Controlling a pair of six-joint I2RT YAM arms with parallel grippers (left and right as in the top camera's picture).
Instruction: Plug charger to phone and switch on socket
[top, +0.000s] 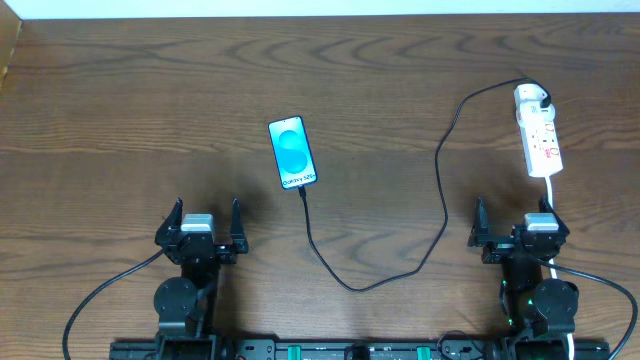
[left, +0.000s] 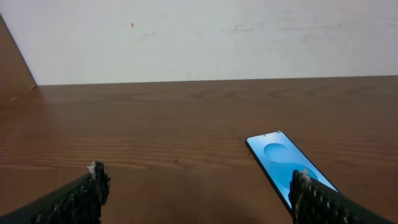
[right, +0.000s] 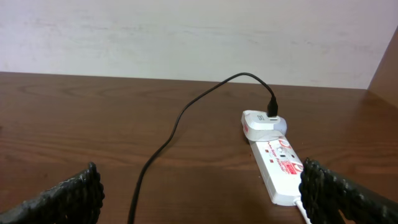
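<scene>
One phone (top: 293, 152) is lying flat and face up, screen glowing blue, so you're reading everything off it. The charger (top: 438, 165) is looping from the phone's near edge, sagging toward your base, then climbing away to the phone's right. Its connector tip (top: 304, 189) is sitting right at the phone's near edge. From overhead you can't tell whether it's seated or only touching. Its white plug (top: 530, 97) is sitting in the socket (top: 543, 140), well to the phone's right. You can't tell from here whether the switch is on.

Your left gripper (top: 207, 222) is hovering nearer you than the phone and a little to its left, jaws spread wide and holding nothing. Your right gripper (top: 512, 228) is hanging far right of the phone, just short of the socket, equally wide and empty.

Watch the risks. If you nudge that slack loop, you're likely dragging the tip off the phone or sliding the phone itself. The socket's white cord (top: 552, 195) is running right beside your right gripper, so a careless reach is risking a snag that shifts the strip.

Room is looking generous: bare table (top: 120, 100) is stretching left of the phone and beyond it, to the far edge by the wall (left: 199, 37).
</scene>
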